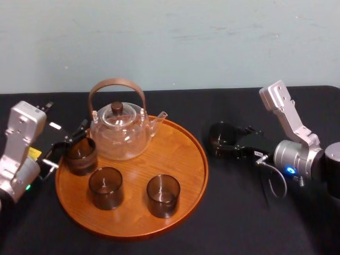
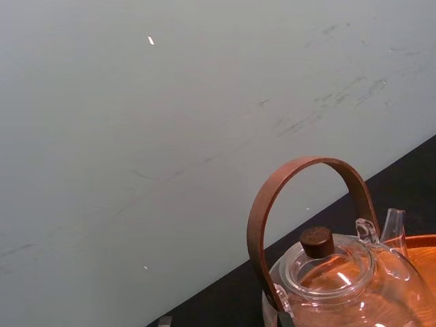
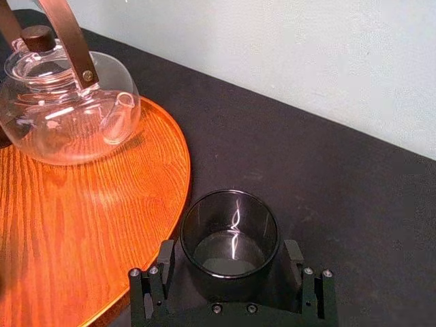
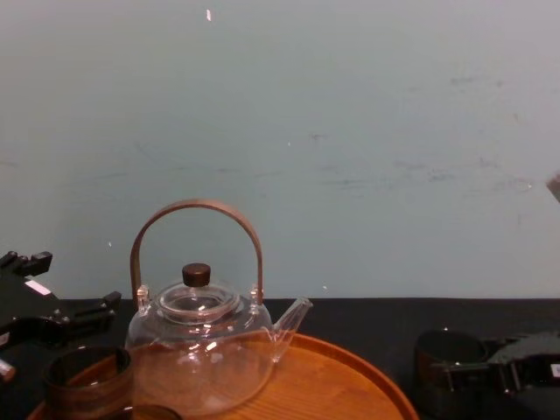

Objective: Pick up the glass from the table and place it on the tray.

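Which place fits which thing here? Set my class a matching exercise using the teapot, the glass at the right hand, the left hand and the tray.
Things:
1. teapot
2. glass at the right hand
3. left hand
4. tray

Places:
A. standing on the black table, right of the tray
B. at the tray's left rim
C. on the far part of the tray
D. lying on the table between the two hands

Pairs: 1-C, 2-A, 3-B, 4-D
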